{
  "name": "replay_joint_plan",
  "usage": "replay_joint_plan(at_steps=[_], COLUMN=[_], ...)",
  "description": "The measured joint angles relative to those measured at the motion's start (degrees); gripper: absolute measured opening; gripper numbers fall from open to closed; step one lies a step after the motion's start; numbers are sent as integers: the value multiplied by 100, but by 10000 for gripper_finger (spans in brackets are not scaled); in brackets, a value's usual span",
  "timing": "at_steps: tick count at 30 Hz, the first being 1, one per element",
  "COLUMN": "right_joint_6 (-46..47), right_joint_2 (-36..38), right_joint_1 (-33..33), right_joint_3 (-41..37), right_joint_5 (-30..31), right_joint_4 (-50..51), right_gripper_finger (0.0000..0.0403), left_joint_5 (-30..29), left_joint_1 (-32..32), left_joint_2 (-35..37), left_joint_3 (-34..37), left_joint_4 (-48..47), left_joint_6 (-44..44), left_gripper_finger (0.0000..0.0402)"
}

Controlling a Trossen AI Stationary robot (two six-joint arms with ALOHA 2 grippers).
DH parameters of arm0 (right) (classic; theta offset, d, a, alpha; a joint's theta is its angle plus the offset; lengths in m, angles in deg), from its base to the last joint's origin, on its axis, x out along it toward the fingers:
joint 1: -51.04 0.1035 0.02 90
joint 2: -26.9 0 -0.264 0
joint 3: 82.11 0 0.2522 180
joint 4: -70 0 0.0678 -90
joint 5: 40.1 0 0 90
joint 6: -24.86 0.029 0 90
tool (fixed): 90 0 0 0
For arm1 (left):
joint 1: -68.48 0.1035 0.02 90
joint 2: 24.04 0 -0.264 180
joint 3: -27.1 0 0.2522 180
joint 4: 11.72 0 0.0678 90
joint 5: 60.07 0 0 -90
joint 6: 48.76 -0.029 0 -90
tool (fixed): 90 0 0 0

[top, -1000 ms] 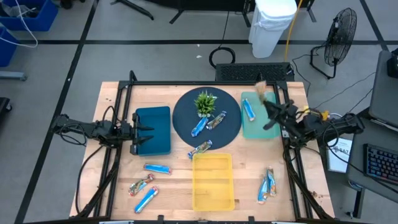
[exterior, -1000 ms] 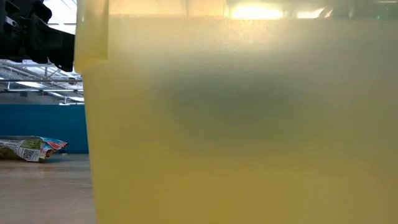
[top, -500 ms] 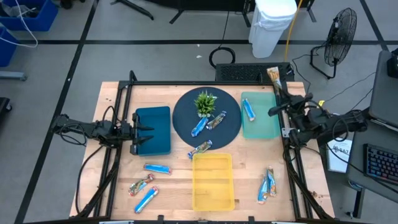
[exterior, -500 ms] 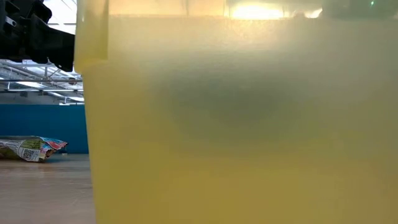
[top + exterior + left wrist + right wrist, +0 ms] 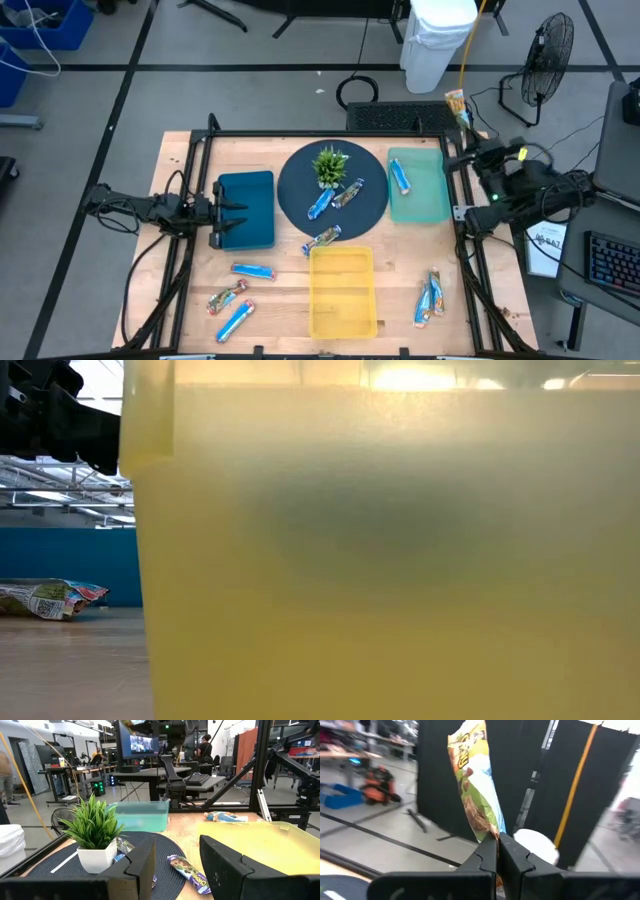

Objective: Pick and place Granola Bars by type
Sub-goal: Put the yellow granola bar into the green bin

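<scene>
R gripper is up by the table's far right corner, past the teal tray, fingers pinched tight on one bar. Bar's an orange/green wrapper; it sticks straight out from the tips, clamped at its near end, rest of it free in the air. From above it shows as a small orange strip just beyond the gripper, off the table edge.

L gripper sits over the dark blue tray at table's left side, fingers apart w/ nothing between them. Its cam looks across the round black mat: plant in a white pot, a brown-wrapped bar lying on the mat just ahead of the gap between the fingers, not touching them.

Other bars: one blue in the teal tray; a blue and a mixed one on the mat beside the plant; one half over the mat's near edge, just by the yellow tray. Three near-left on bare wood: blue, mixed, blue. Two more close together near-right.

Low cam is mostly blocked by the yellow tray wall; a bar lies on the wood off to the side.
</scene>
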State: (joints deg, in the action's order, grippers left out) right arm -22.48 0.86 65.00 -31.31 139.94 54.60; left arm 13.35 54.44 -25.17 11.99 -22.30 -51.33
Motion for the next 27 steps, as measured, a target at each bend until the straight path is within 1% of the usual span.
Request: replay_joint_plan(at_steps=[3, 7, 12, 14, 18, 21, 24, 27], right_joint_6=[-116, 69, 636, 951, 1829, 2536, 3272, 4014], right_joint_2=[8, -27, -191, -330, -712, -1090, -1460, -1762], right_joint_1=[479, 1158, 1743, 1914, 2095, 2040, 1781, 1306], right_joint_3=[107, 66, -136, -306, -591, -618, -563, -390], right_joint_5=[0, -2, -19, -192, -1115, -1891, -2873, -4026], right_joint_4=[-206, -186, -192, -188, -168, -2, 242, 628], right_gripper_finger=[0, 0, 0, 0, 0, 0, 0, 0], left_joint_5=[2, 2, 2, 2, 1, 2, 2, 2], left_joint_1=[0, -1, 0, 0, -1, -2, 0, 0], left_joint_2=[2, 2, 0, 2, 2, 2, 0, 0], left_joint_3=[0, 0, 0, 0, -1, -2, -1, -1], left_joint_4=[0, 0, 0, 0, 0, 0, 0, 0], left_joint_6=[0, 1, 0, 0, 0, 0, 0, 0], left_gripper_finger=[159, 159, 159, 159, 159, 159, 159, 159])
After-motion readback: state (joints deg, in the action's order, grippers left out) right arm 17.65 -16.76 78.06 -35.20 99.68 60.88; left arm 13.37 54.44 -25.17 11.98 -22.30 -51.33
